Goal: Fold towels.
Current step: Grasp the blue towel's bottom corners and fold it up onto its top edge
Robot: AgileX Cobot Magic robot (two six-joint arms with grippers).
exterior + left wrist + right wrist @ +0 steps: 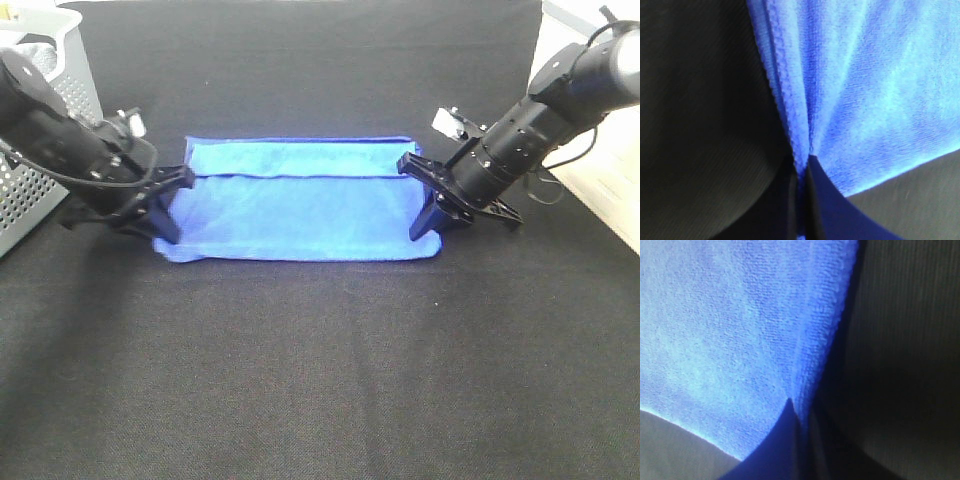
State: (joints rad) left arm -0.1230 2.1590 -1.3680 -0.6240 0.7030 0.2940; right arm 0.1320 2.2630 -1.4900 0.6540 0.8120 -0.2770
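L claw, R claw both pinched closed.

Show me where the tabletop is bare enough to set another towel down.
Bare: the black tabletop in front of the towel, and the strip behind it. Crowded: both towel ends, clamped by the left gripper and right gripper; basket far left.

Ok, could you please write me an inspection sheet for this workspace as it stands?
Surface: black cloth table cover, lying flat.
Job's things: blue towel mid-table, folded, one layer's edge running across it.
Clutter: grey perforated basket at the far left.
Grippers: left gripper shut on the towel by its near-left corner; right gripper shut on it by its near-right corner.
Cables: black cable looping beside the right arm.
Surroundings: pale floor on the right.
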